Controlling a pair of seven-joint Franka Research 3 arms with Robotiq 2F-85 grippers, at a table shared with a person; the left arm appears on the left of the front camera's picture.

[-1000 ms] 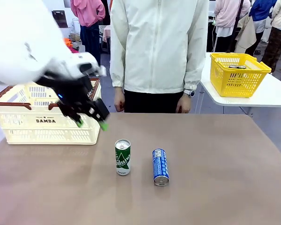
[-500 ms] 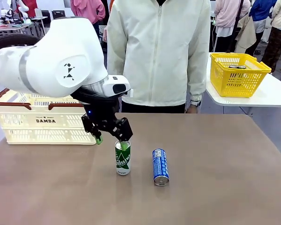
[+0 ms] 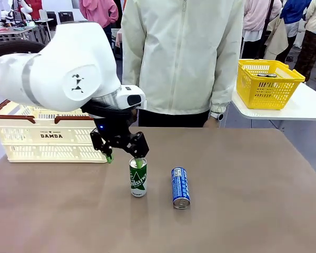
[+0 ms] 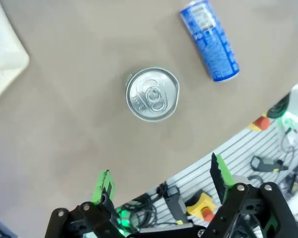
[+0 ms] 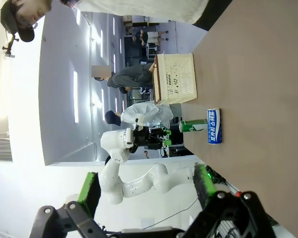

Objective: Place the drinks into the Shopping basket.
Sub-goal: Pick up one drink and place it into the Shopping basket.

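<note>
1. Left gripper (image 3: 125, 159) hangs just above the green can (image 3: 138, 178), jaws spread wide and holding nothing; in the front view one green pad overlaps the can's silver top, and I cannot tell whether it touches; the left wrist view looks straight down on that top (image 4: 152, 94), which lies ahead of the two fingertips rather than between them.
2. Right gripper (image 5: 148, 181) is also spread wide with nothing between its fingers.
3. Two drinks sit on the brown table (image 3: 242, 184): one green can standing upright; one blue can (image 3: 180, 187) lying on its side just to the robot's right of it, apart from it.
4. One Shopping basket (image 3: 52, 147), cream with a brown rim, stands at the table's left side, near the green can; neither drink is in it.
5. One yellow basket (image 3: 268, 79) rests on a separate white table behind.
6. One person (image 3: 181, 52) stands at the far edge.
</note>
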